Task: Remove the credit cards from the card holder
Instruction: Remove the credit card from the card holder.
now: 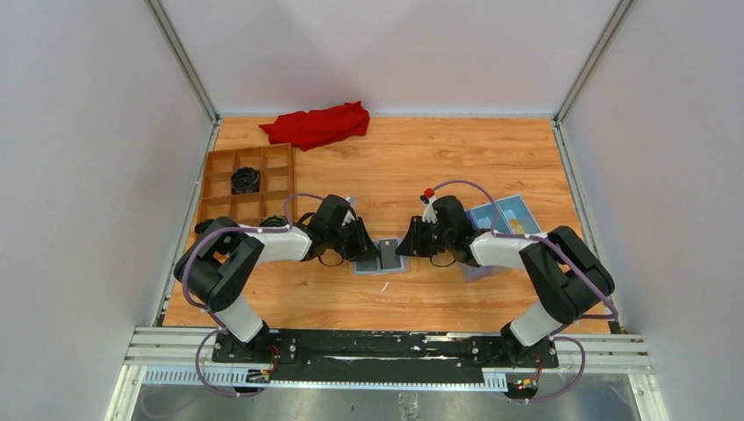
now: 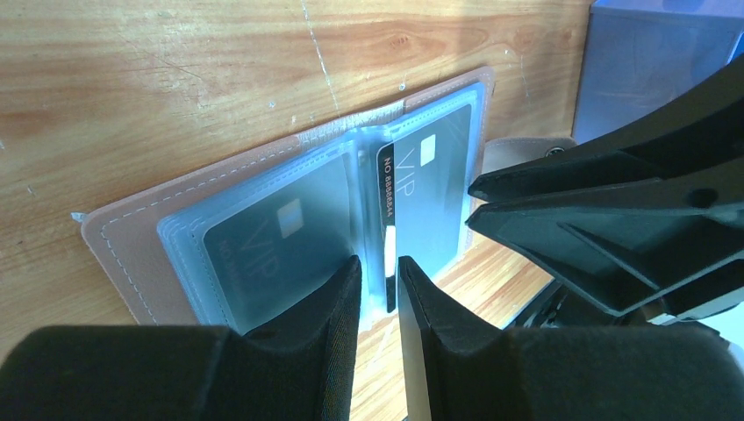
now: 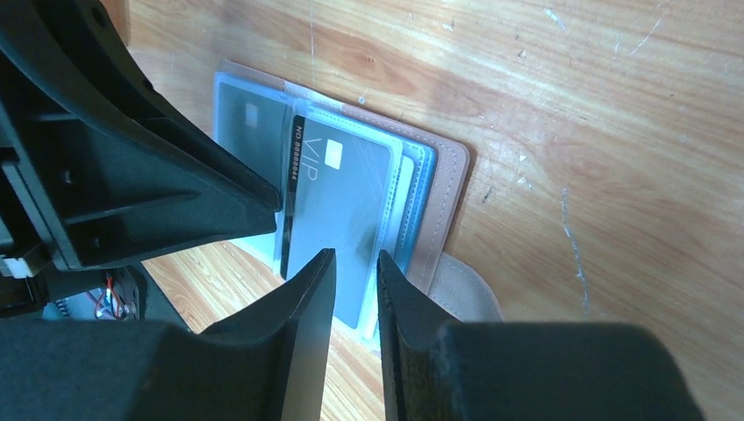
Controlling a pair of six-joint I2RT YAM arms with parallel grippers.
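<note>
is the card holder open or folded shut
Open: the card holder lies spread flat on the table, both inner sides and their cards facing up.

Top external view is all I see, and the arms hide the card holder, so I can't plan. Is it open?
Observer: Yes. The card holder lies open flat, clear sleeves up.
Operator: Where's the right gripper?
Observer: The right gripper has its fingertips narrowly apart over the right edge of a grey VIP card; grip unclear.
Operator: And the left?
Observer: The left gripper has its fingers narrowly apart, in line with the centre fold.
</note>
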